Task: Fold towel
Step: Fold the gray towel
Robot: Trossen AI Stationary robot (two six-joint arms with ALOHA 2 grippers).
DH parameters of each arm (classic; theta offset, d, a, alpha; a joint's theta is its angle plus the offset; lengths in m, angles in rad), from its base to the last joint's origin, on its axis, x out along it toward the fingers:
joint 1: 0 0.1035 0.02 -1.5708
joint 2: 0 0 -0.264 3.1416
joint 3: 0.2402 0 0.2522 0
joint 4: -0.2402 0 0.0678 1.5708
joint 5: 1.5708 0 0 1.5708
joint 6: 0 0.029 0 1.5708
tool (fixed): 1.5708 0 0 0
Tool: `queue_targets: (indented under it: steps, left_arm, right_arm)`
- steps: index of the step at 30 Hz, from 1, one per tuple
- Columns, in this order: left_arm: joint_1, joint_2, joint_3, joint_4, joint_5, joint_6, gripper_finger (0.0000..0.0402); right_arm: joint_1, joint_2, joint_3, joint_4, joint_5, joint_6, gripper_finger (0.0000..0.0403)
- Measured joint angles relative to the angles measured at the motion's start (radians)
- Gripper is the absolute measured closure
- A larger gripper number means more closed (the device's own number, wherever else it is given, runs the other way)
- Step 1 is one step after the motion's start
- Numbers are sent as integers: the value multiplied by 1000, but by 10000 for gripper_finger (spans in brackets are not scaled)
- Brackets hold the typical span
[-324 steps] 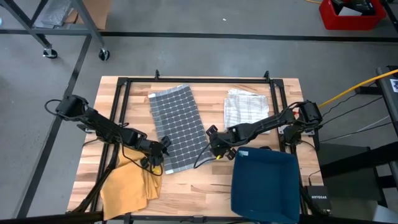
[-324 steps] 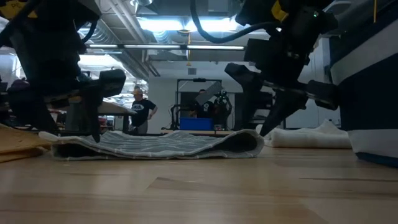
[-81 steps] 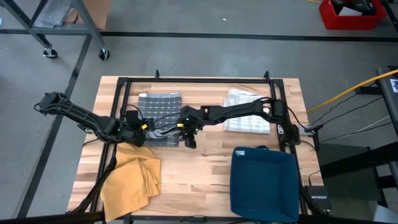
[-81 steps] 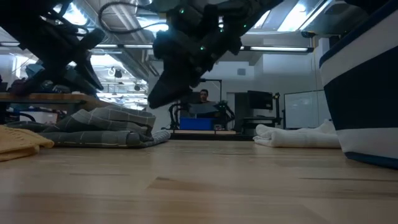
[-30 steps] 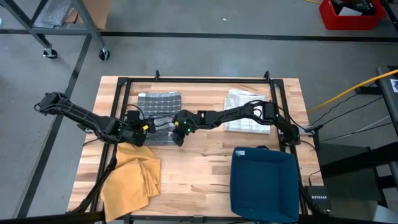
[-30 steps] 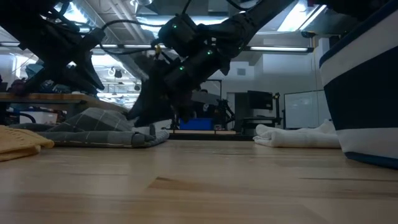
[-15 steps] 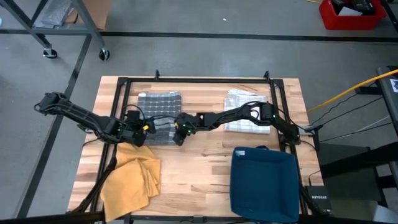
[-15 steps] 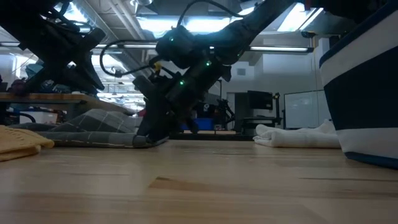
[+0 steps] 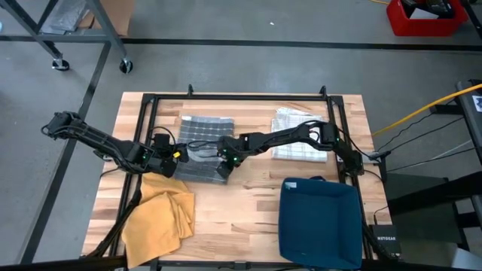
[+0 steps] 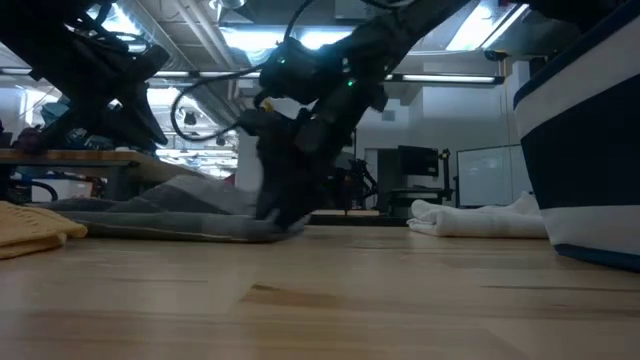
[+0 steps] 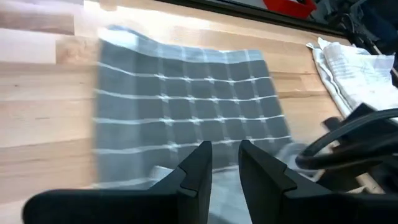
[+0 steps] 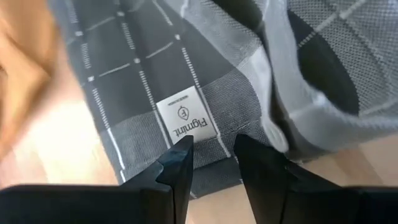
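Observation:
The grey checked towel (image 9: 202, 147) lies folded on the table's left half, its lower layer flat on the wood. My left gripper (image 9: 175, 155) is raised above the towel's left edge, part open and empty. My right gripper (image 9: 224, 165) is at the towel's right near corner, part open and pressing on it (image 12: 212, 155); a white label (image 12: 186, 121) shows just ahead of the fingers. In the low view the towel (image 10: 170, 215) lies low and long, with my right gripper (image 10: 282, 215) at its right end. My left gripper holds nothing between its two fingers, coming in above the towel from the table's left. The towel rests on the table. My right gripper presses on the towel's near edge by the label (image 12: 208, 140) with its two fingers parted, slanting down from the table's right. A loose upper layer (image 12: 311, 81) bulges beside it. The towel's lower layer lies on the table.
A white folded towel (image 9: 297, 135) lies at the far right. A blue bin (image 9: 320, 222) stands at the near right. A yellow cloth (image 9: 158, 218) lies at the near left. Black frame rails (image 9: 241, 96) run along the table's edges.
My right gripper has gone toward the table's right and near edges, drawing the towel's right side with it. The towel has slid to the right and lies flatter, its raised hump lower. The left end has moved to the right too.

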Motion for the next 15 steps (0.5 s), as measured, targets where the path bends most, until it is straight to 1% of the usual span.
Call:
queue_targets:
  steps: [3, 6, 10, 15]
  left_arm:
    - [0, 0, 0, 5, 28, 32, 331]
    - [0, 0, 0, 7, 109, 87, 331]
    - [0, 0, -1, 35, 221, 206, 331]
    - [0, 2, -1, 110, 303, 421, 331]
  right_arm:
    - [13, -19, 0, -132, 18, -10, 272]
    - [35, -38, -2, -202, 41, -47, 272]
    - [62, -53, -5, -208, 45, -77, 272]
    - [80, -59, -6, -206, 42, -83, 272]
